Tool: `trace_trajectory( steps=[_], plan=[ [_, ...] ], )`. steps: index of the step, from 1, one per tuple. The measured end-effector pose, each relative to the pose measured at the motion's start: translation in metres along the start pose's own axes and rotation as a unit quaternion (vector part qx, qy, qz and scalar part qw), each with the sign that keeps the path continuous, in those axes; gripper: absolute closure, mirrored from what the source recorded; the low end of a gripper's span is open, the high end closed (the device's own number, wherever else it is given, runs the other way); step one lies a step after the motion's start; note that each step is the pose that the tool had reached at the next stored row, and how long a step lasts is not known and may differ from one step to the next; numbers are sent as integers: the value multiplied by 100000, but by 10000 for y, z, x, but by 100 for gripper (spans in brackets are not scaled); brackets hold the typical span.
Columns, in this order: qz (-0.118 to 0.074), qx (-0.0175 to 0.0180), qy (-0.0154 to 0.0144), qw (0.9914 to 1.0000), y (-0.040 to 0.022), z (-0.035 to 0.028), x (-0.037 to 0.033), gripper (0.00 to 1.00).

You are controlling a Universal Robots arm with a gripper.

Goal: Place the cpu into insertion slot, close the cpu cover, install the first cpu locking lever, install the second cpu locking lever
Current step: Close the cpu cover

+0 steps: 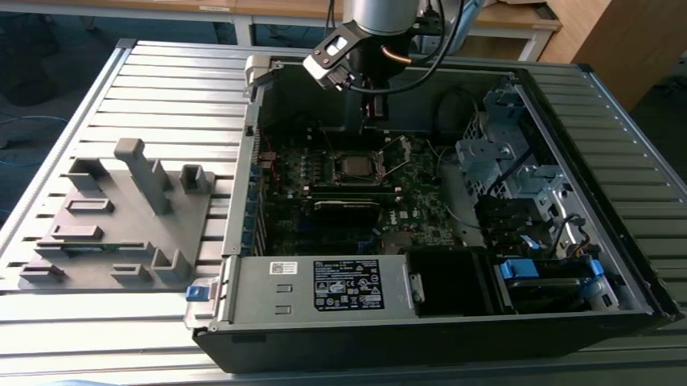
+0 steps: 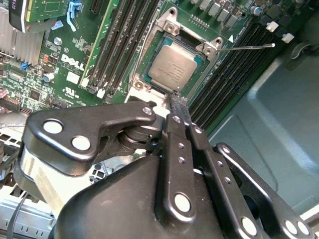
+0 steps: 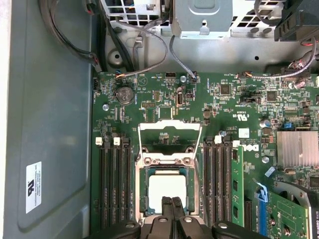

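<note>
- The hand (image 3: 172, 205) is a black two-fingered one on the arm. In both wrist views its slim fingers (image 2: 174, 112) are pressed together with nothing between them.
- In the exterior view the hand (image 1: 372, 112) reaches down into the far end of an open black and grey computer case (image 1: 429, 338). The case lies on a ribbed grey metal tabletop (image 1: 161, 80).
- The cpu (image 3: 166, 191), a small flat square chip with a dull silver-grey top, lies flat inside the insertion slot (image 3: 144, 172). That slot is a dark square socket rimmed with silver metal on the green motherboard (image 3: 239, 99).
- In the second wrist view the fingertips hover just beside the edge of the slot nearest them, close to the cpu (image 2: 174, 67). Whether they touch the rim cannot be told.
- The cpu cover (image 3: 169, 128), a thin silvery frame plate with a large square window, is swung open. It stands off the right edge of the slot in the exterior view and leaves the chip's top bare.
- A thin silver metal rod (image 2: 246, 47) sticks out sideways from one corner of the socket, over the long black memory slots (image 2: 229, 74).
- In the exterior view the chip (image 1: 358, 166) sits near the middle of the board.
- A grey moulded fixture with upright blocks (image 1: 118, 233) rests on the tabletop to the exterior view's left of the case.
</note>
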State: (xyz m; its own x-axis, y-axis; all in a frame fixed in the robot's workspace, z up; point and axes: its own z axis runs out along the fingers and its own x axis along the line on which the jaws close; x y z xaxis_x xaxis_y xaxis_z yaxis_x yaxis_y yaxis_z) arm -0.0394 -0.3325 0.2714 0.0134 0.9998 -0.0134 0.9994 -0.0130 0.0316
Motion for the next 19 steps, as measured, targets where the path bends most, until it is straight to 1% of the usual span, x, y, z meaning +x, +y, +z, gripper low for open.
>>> trace_trajectory(
  steps=[19],
  plan=[
    [-8, 13, 0, 100000, 25, 1, 1, 89]
  ],
)
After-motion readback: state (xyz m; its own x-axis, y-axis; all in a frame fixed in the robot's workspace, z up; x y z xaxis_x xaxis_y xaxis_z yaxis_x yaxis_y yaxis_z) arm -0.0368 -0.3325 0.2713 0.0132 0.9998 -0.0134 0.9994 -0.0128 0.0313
